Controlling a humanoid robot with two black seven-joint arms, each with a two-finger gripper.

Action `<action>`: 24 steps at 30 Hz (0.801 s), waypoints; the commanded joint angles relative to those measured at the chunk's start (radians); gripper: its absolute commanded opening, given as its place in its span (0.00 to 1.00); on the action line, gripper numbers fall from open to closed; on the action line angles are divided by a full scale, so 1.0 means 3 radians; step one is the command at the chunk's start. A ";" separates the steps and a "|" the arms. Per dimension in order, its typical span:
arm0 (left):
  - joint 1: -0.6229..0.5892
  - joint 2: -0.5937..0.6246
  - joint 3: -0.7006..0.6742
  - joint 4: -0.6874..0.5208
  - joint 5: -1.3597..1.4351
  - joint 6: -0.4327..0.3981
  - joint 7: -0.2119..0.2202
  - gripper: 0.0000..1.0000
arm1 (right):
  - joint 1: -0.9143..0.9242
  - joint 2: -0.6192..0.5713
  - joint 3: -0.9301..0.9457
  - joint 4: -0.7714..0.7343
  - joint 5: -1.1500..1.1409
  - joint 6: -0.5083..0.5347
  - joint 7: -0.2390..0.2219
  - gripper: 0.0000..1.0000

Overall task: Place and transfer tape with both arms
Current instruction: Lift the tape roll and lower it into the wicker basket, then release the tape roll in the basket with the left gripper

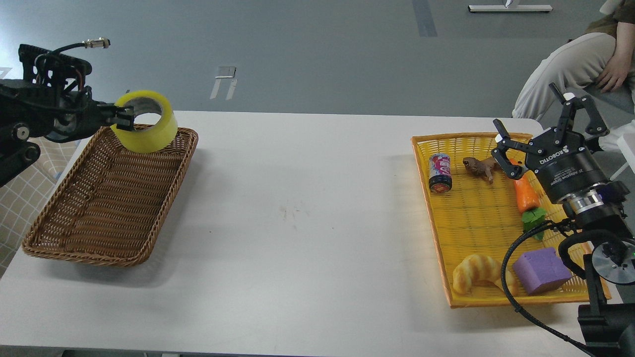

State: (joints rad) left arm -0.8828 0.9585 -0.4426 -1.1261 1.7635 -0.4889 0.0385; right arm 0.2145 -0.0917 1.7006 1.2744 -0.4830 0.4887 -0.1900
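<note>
Head view: the tape is clamped at its rim by the left gripper, above the wicker basket. Placement is judged underway; lowering and release are called for. The right gripper is spread, empty.

Left arm cut off by left frame edge; only its far end shows. Left gripper fingertips partly hidden inside and behind the tape wall. Right arm runs out at bottom-right corner. Its cable crosses the croissant. Seated person cropped at top right. Can label too small to read.
</note>
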 commanded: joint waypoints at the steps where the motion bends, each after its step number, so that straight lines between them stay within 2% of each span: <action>1: 0.0201 0.0082 -0.0002 0.0087 -0.0064 0.0001 -0.0001 0.00 | -0.0015 0.0024 -0.0003 0.0001 -0.0001 0.0000 -0.0001 1.00; 17: 0.0723 0.0031 -0.0007 0.0322 -0.0146 0.0001 -0.0026 0.00 | -0.0015 0.0009 0.0002 0.0011 -0.0001 0.0000 -0.0001 0.99; 24: 0.0744 0.0011 -0.0002 0.0440 -0.0392 0.0039 -0.0021 0.00 | -0.0015 -0.0001 0.0002 0.0011 -0.0001 0.0000 -0.0001 1.00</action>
State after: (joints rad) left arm -0.6608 0.9649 -0.4444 -1.0062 1.6594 -0.4794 0.0312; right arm 0.2103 -0.0919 1.7013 1.2777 -0.4832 0.4887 -0.1901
